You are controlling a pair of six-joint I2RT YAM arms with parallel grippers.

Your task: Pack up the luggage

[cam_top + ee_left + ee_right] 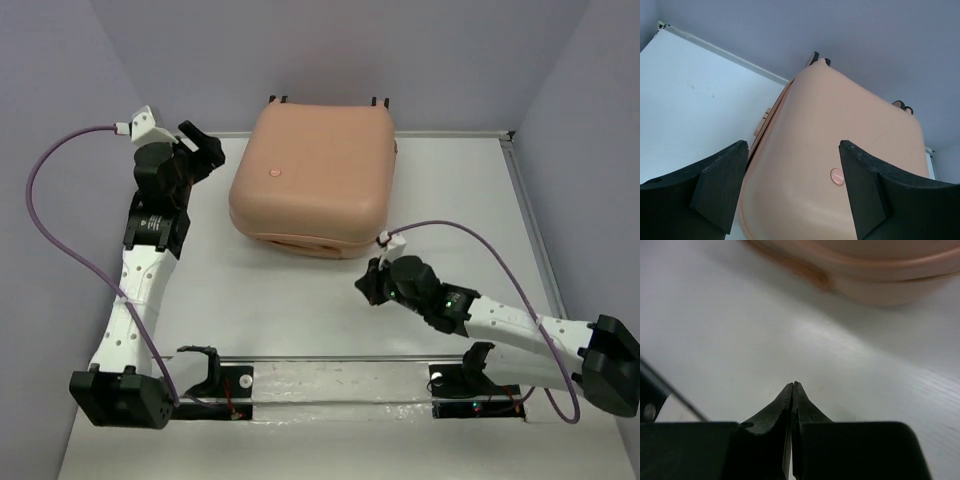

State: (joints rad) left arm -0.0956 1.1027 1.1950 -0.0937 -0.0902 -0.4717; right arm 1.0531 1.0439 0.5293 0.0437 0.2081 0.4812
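near edge: right gripper (792,386) pinched closed on nothing, low over bare table (290,305), w/ open room btwn it and the suitcase (315,170). suitcase lies closed, flat, mid-rear of the table, with free strips both sides. left gripper (792,150) spread wide and empty near its left-rear corner; only the wrist cams show finger gaps.

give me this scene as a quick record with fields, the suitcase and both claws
suitcase: peach-pink hard shell, lid shut, lying flat on the table, contents not visible
left claw: open, empty, beside the suitcase's left side, apart from it
right claw: shut, holding nothing, low by the bare table near the suitcase's front right corner, not touching it
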